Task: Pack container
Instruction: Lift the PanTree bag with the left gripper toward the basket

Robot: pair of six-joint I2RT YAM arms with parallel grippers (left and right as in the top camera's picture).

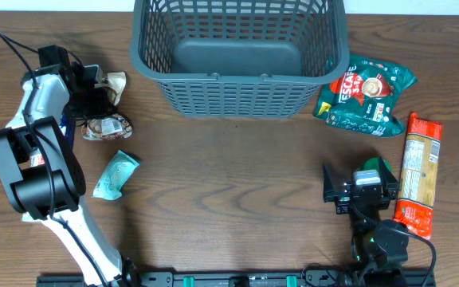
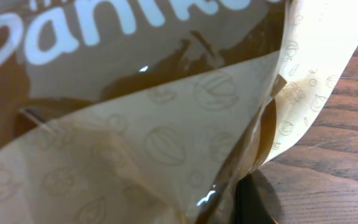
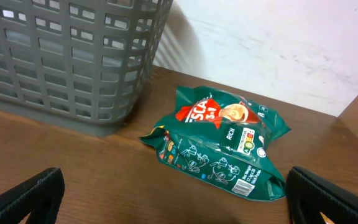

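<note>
Broad brown wood-grain table (image 1: 229, 187), with everything laid out on top. At the far edge, centred: the container (image 1: 241, 100), a large dark grey plastic basket with slotted sides, upright and empty.

Near its right corner but not touching: a crinkled green coffee-mix packet (image 3: 219, 149). Facing that, the right gripper (image 3: 179, 204), spread wide and holding nothing. Best left parked there, out of the crossing path.

Far left, close beside the basket: a glossy brown-and-cream snack packet (image 2: 166, 143), film filling the left wrist view. Pinched narrow on it, the left gripper (image 1: 94, 96). Cannot tell the depth of the bite; probably a hold on loose, slippery film.

- Lift slowly and straight up first, watching for the film sliding out.
- Raise high enough to clear the thick rim before swinging right.
- Lower well inside, towards one corner of the solid floor, saving room for the other packets.
- Release only once low.

Mind the small teal pouch (image 1: 116, 175) near the arm when lifting.
</note>
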